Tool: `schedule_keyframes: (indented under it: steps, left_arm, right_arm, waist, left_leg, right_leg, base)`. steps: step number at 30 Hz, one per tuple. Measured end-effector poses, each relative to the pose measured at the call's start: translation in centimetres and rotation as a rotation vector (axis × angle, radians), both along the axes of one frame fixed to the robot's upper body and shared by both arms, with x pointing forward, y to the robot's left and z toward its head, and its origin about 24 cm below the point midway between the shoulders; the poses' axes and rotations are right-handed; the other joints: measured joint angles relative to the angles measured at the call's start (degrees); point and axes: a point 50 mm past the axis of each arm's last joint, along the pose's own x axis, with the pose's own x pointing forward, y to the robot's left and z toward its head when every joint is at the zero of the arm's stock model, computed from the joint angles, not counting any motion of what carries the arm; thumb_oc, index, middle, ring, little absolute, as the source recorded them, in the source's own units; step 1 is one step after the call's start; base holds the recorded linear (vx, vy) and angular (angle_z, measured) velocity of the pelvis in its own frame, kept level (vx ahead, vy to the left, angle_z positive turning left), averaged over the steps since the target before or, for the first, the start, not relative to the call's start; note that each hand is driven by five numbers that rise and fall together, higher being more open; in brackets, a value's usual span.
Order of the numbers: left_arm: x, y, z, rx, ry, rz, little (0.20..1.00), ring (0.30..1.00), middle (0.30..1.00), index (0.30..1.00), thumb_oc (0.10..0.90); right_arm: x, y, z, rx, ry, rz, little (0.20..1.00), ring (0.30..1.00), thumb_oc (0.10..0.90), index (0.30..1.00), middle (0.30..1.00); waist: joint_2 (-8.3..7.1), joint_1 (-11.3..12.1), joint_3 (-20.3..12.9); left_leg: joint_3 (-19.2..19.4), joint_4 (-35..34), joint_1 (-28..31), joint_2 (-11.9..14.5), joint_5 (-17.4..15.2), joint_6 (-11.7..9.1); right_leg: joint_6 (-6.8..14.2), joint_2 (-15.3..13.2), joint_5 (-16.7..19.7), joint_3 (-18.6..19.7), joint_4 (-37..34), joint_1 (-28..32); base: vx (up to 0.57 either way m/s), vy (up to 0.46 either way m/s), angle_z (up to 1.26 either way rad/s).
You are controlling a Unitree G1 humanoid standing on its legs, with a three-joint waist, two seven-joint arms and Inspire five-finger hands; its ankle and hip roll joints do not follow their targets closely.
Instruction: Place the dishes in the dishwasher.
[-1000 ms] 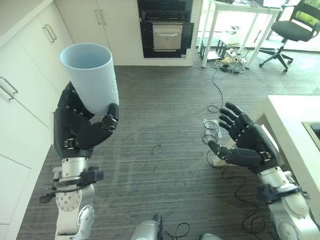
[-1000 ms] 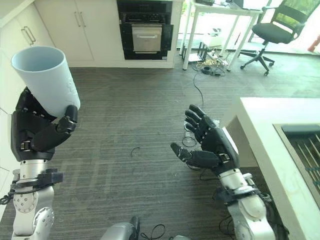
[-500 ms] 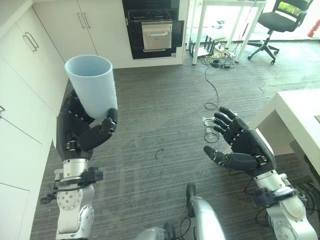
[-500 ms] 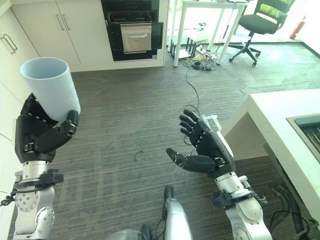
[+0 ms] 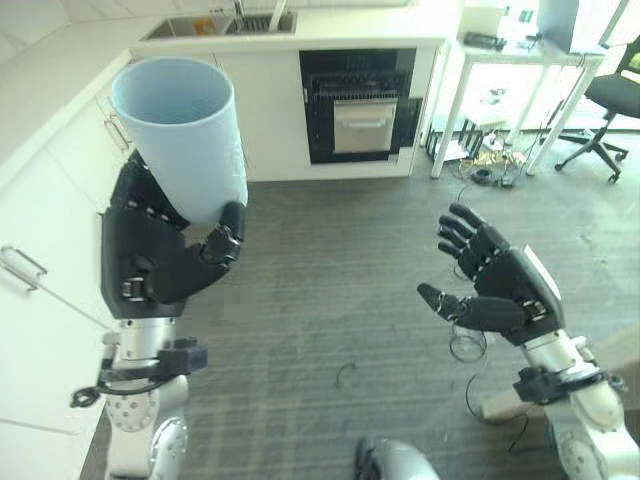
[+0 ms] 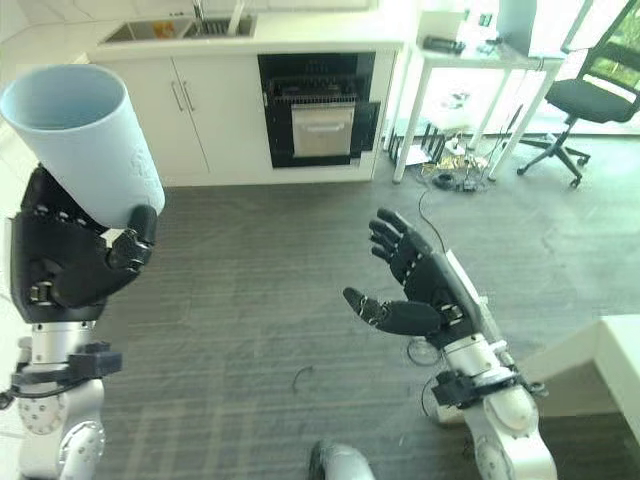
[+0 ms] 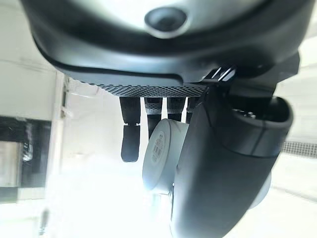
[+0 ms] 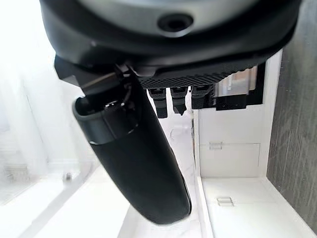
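Note:
A tall pale blue cup (image 5: pixel 185 130) stands upright, mouth up, in my left hand (image 5: pixel 160 265), whose fingers and thumb are curled round its lower part. The left wrist view looks along the thumb to the cup's pale base (image 7: pixel 163 156). My right hand (image 5: pixel 500 290) hovers at the right over the floor, fingers straight and spread, holding nothing. A black built-in appliance (image 5: pixel 365 105) with a silver front panel sits in the far white cabinets, straight ahead.
White cabinets (image 5: pixel 60 220) with bar handles run along the left. A counter with a sink (image 5: pixel 200 25) tops the far cabinets. A white desk (image 5: pixel 510 60), an office chair (image 5: pixel 610 110) and loose cables on the floor stand far right. A white counter corner (image 6: pixel 600 350) is near right.
The whole picture has shifted: the camera has turned, so the far counter and sink show now and the near counter has slid off right. The cup stays in my left hand, held a little higher.

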Motion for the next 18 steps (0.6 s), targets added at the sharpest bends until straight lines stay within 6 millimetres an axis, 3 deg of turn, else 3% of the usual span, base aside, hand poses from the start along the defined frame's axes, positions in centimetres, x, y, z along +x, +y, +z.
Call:
schedule_keyframes:
  steps: [1,2,3,4,5,6,7,9,10,11,12,13,14,15,16,17,18]
  left_arm:
    - [0.5,-0.2,-0.1,0.023,0.006,-0.024,0.300,0.300,0.300,0.300,0.400]
    - [0.6,-0.2,-0.4,0.037,0.020,-0.025,0.300,0.300,0.300,0.300,0.400]
    - [0.3,0.2,-1.2,0.050,0.066,-0.011,0.300,0.300,0.300,0.300,0.400]
    - [-0.9,0.9,-3.1,0.059,0.156,0.014,0.300,0.300,0.300,0.300,0.400]
    - [-1.4,1.3,-4.3,0.055,0.213,0.026,0.300,0.300,0.300,0.300,0.400]
    - [-1.6,1.6,-5.1,0.048,0.249,0.037,0.300,0.300,0.300,0.300,0.400]
    - [-1.5,1.6,-5.4,0.031,0.261,0.043,0.300,0.300,0.300,0.300,0.400]
    - [-1.7,1.5,-5.0,0.035,0.242,0.042,0.300,0.300,0.300,0.300,0.400]
    - [-1.0,1.7,-4.5,0.054,0.228,0.038,0.300,0.300,0.300,0.300,0.400]
    - [-0.4,1.7,-4.1,0.055,0.220,0.040,0.300,0.300,0.300,0.300,0.400]
    - [-0.2,1.6,-3.5,0.056,0.197,0.039,0.300,0.300,0.300,0.300,0.400]
    - [-0.1,1.8,-2.3,0.082,0.151,0.042,0.300,0.300,0.300,0.300,0.400]
    - [0.4,1.8,-1.4,0.104,0.119,0.033,0.300,0.300,0.300,0.300,0.400]
    - [1.1,1.5,-0.5,0.106,0.075,0.021,0.300,0.300,0.300,0.300,0.400]
    - [1.9,1.3,0.9,0.114,0.010,0.009,0.300,0.300,0.300,0.300,0.400]
    - [2.1,1.2,1.3,0.118,-0.008,0.006,0.300,0.300,0.300,0.300,0.400]
    - [2.3,1.0,1.3,0.122,0.002,-0.005,0.300,0.300,0.300,0.300,0.400]
  right_arm:
    - [0.2,-0.2,-0.3,0.000,0.016,-0.012,0.900,0.900,0.800,0.900,0.900]
    - [0.3,-0.3,-0.5,-0.002,0.030,-0.018,0.900,0.900,0.800,0.900,0.900]
    - [0.3,-0.4,-0.8,-0.007,0.049,-0.018,0.900,0.900,0.800,0.900,0.900]
    - [0.5,-0.5,-0.5,-0.005,0.031,-0.023,0.900,0.900,0.800,0.900,0.900]
    - [0.4,-0.4,-0.6,-0.005,0.036,-0.019,0.900,0.900,0.800,0.900,0.900]
    - [0.1,-0.1,-1.3,-0.006,0.073,-0.007,0.900,0.900,0.800,0.900,0.900]
    - [-0.3,0.0,-1.7,-0.022,0.103,0.009,0.900,0.900,0.800,0.900,0.900]
    - [-1.1,0.0,-1.1,-0.072,0.103,0.041,0.900,0.900,0.800,0.900,0.900]
    - [-1.2,0.3,-1.0,-0.059,0.100,0.051,0.900,0.900,0.800,0.900,0.900]
    - [-1.3,0.6,-0.6,-0.058,0.089,0.064,0.900,0.900,0.800,0.900,0.900]
    - [-1.4,0.8,0.2,-0.044,0.052,0.078,0.900,0.900,0.800,0.900,0.900]
    - [-1.5,1.6,1.0,-0.009,0.005,0.097,0.900,0.900,0.800,0.900,0.900]
    - [-1.7,1.9,1.3,0.008,-0.015,0.105,0.900,0.900,0.800,0.900,0.900]
    - [-1.5,2.3,1.9,0.012,-0.046,0.116,0.900,0.900,0.800,0.900,0.900]
    - [-0.8,3.2,2.7,0.036,-0.092,0.142,0.900,0.900,0.800,0.900,0.900]
    - [-0.2,3.5,3.1,0.038,-0.120,0.156,0.900,0.900,0.800,0.900,0.900]
    - [-0.2,3.7,2.8,0.059,-0.109,0.153,0.900,0.900,0.800,0.900,0.900]
  waist:
    - [-0.41,-0.06,0.49]
    - [-0.78,-0.10,1.34]
    - [-1.54,-0.07,2.01]
    - [0.97,0.04,2.82]
    - [4.19,0.48,4.15]
    - [4.20,1.20,4.33]
    - [4.51,1.85,4.16]
    - [4.71,2.22,3.76]
    - [2.37,1.71,3.76]
    - [0.54,1.45,3.46]
    - [0.72,1.65,3.28]
    - [0.45,2.31,2.67]
    - [-0.77,1.98,2.07]
    - [-2.01,2.05,1.44]
    - [-2.53,2.34,0.79]
    - [-1.20,3.44,0.55]
    - [-1.46,3.35,0.37]
  left_leg:
    - [2.10,-1.05,-6.64,2.54,-2.44,3.24]
    - [3.48,-7.63,-8.99,3.78,-3.02,4.77]
    - [3.88,-23.15,-8.25,3.92,-2.72,5.72]
    - [0.01,-50.23,-7.63,4.38,-1.12,3.47]
    - [-8.43,-46.14,-13.23,5.93,-1.17,3.58]
    - [-10.99,-43.23,-14.55,5.67,-1.03,3.43]
    - [-10.96,-40.58,-14.52,5.04,-1.04,3.69]
    - [-9.09,-37.97,-10.08,3.73,-3.18,6.70]
    - [-6.17,-37.13,-8.96,1.77,-0.86,6.97]
    - [-3.42,-37.60,-7.10,0.18,-0.59,6.57]
    - [-3.31,-39.40,-4.73,-1.22,3.58,6.50]
    - [-3.14,-39.49,-3.59,-2.85,5.55,8.88]
    - [-2.79,-39.78,-3.35,-4.58,4.73,9.78]
    - [-1.38,-40.26,-3.10,-6.65,3.02,10.52]
    - [0.12,-31.00,-5.72,-5.92,-1.52,11.84]
    - [-2.40,-29.80,-5.58,-6.58,-3.88,15.62]
    - [-2.74,-31.00,-4.24,-7.71,-4.18,15.42]
  right_leg:
    - [0.36,-0.19,-0.47,-0.19,-0.47,1.33]
    - [1.40,0.10,-0.66,-0.62,-1.80,3.43]
    - [2.85,0.25,-1.45,-0.11,-3.52,6.80]
    - [4.84,3.33,-3.66,2.20,-5.18,11.37]
    - [5.95,6.09,-5.18,3.54,-5.26,14.04]
    - [6.01,5.99,-6.49,4.83,-4.79,16.25]
    - [6.30,5.26,-7.43,5.01,-5.15,17.81]
    - [8.75,2.72,-11.13,5.23,-6.45,21.76]
    - [10.33,-0.20,-12.13,5.22,-6.74,24.17]
    - [10.95,-3.26,-11.86,5.20,-3.94,24.12]
    - [12.17,-5.19,-12.36,5.13,0.10,22.66]
    - [12.54,-5.01,-12.73,4.51,-1.30,21.60]
    - [12.65,-4.56,-12.16,3.24,-3.81,21.66]
    - [11.57,-6.23,-11.22,-1.90,-4.50,21.85]
    - [13.72,-8.94,-10.04,-3.31,-5.50,22.62]
    - [14.50,-8.67,-10.61,-3.52,-2.20,20.89]
    - [14.67,-8.34,-10.50,-2.36,-2.10,20.81]
  base:
    - [0.31,0.098,-0.04]
    - [0.40,0.249,-0.11]
    - [0.62,0.449,-0.43]
    - [0.70,0.506,-0.74]
    - [0.59,0.376,-0.90]
    - [0.38,0.243,-0.77]
    - [0.37,0.242,-0.81]
    - [0.46,0.293,-0.71]
    - [0.29,0.178,-0.41]
    - [0.26,0.163,-0.39]
    - [0.31,0.174,-0.68]
    - [0.41,0.238,-0.43]
    - [0.30,0.181,-0.09]
    - [0.30,0.195,0.25]
    - [0.23,0.166,-0.07]
    - [0.26,0.191,-0.06]
    - [0.39,0.333,0.02]
